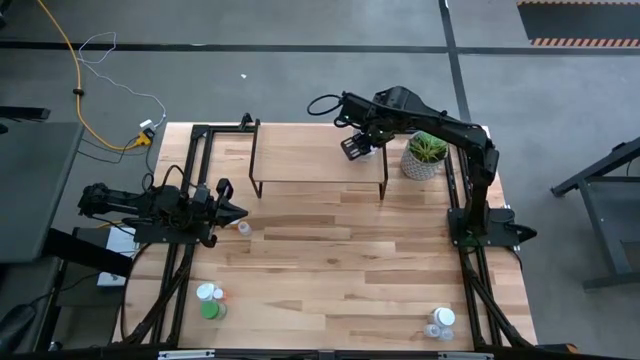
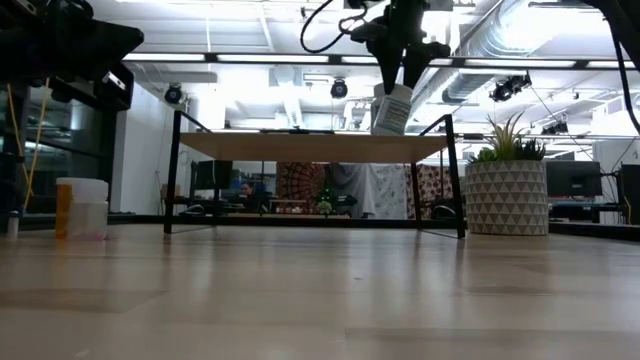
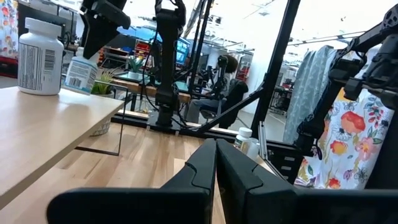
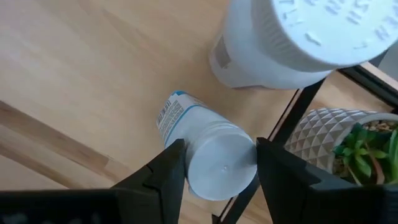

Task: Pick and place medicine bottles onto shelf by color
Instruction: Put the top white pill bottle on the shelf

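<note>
My right gripper [image 1: 352, 148] hangs over the right part of the shelf [image 1: 320, 165], gripping a white medicine bottle [image 2: 392, 110] with a blue-edged label. Next to it, another white bottle [image 3: 40, 56] stands upright on the shelf board on its base. My left gripper [image 3: 216, 168] waits shut at the table's left side, level, touching nothing. A small clear bottle [image 1: 243, 228] stands on the table just in front of it. My right gripper pinches the bottle's white cap [image 4: 221, 163] between its two fingers [image 4: 166, 171], one on either side. The fingers come from above, slanting steeply down. The bottle hangs tilted below them, its base [image 2: 385, 130] at the shelf board; whether it touches, I cannot tell.
A potted green plant [image 1: 425, 155] stands on the table right of the shelf. Bottles, one of them green [image 1: 210, 310], stand near the table's front left, and more [image 1: 440, 322] at the front right. An orange-and-white bottle [image 2: 80, 208] shows at the left in the low view.
</note>
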Motion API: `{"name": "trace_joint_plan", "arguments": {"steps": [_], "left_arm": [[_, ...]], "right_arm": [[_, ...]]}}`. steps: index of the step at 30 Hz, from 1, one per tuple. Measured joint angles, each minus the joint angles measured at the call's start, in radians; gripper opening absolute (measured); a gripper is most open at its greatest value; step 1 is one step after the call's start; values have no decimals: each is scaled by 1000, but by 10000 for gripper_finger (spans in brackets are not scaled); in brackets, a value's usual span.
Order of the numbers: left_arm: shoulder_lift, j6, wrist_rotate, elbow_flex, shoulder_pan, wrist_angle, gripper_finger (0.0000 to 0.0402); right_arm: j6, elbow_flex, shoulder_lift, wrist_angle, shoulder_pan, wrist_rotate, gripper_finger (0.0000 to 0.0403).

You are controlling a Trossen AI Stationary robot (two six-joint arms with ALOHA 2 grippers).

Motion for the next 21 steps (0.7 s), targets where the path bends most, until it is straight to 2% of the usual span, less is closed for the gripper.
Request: {"name": "trace_joint_plan", "arguments": {"steps": [5, 21], "left_arm": [[0, 0, -1, 0, 0, 0, 3], [0, 1, -3, 0, 0, 0, 3]], "right_arm": [[21, 0, 0, 0, -7, 31, 162], [22, 0, 0, 0, -13, 33, 163]]}}
